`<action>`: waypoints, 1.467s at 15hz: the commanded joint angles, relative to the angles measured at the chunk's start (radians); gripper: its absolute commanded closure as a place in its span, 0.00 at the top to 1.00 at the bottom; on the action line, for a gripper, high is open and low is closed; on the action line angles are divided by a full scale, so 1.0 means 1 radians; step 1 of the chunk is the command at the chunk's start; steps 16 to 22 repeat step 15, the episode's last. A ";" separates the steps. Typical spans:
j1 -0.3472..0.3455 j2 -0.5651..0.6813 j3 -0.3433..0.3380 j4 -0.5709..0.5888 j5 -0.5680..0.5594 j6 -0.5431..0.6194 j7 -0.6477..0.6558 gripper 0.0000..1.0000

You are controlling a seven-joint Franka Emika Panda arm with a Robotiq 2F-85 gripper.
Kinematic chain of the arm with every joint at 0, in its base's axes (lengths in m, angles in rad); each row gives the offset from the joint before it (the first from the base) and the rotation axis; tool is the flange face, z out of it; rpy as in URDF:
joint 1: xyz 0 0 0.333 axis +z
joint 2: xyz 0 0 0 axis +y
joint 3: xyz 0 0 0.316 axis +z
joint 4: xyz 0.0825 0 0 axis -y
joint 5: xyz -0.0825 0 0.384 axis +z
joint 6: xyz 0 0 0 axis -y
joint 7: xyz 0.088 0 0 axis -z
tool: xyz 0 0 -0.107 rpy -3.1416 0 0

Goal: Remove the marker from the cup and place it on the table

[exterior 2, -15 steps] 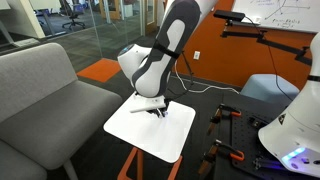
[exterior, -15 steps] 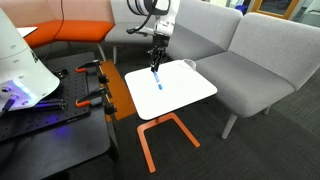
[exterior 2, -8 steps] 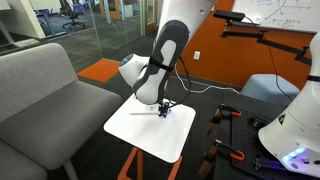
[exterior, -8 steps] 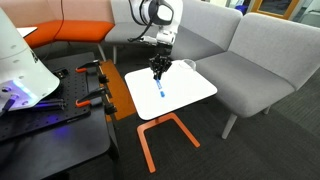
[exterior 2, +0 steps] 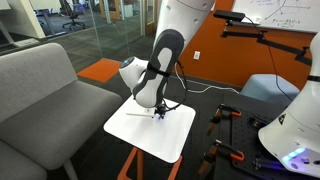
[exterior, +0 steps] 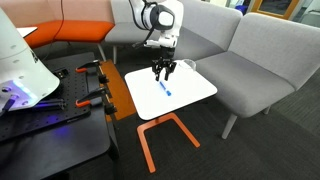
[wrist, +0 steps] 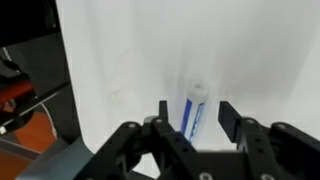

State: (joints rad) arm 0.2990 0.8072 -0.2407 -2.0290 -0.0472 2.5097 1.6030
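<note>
In an exterior view, the marker is seen lying flat on the white top of the table, with the gripper hanging just above it, fingers spread and nothing held between them. A clear cup can be made out at the back edge of the table in this view. The placing step is judged to be as good as done; what is called for next is a straight lift clear, so that the marker is not knocked or rolled.

In an exterior view from the opposite side, the gripper is shown low over the table, near the middle of the top. The marker cannot be told apart here; it is too small.

In the wrist view, the marker is seen resting on the table, pointing away from the camera. It lies between the two fingers of the gripper, nearer the one on the left of the picture, with white surface visible on either side, so no grip is being applied.
</note>
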 commanded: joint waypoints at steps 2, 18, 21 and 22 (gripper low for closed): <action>-0.025 -0.048 0.002 -0.063 0.039 0.116 0.004 0.99; -0.250 -0.443 0.141 -0.394 0.237 0.336 -0.470 1.00; -0.250 -0.443 0.141 -0.394 0.237 0.336 -0.470 1.00; -0.250 -0.443 0.141 -0.394 0.237 0.336 -0.470 1.00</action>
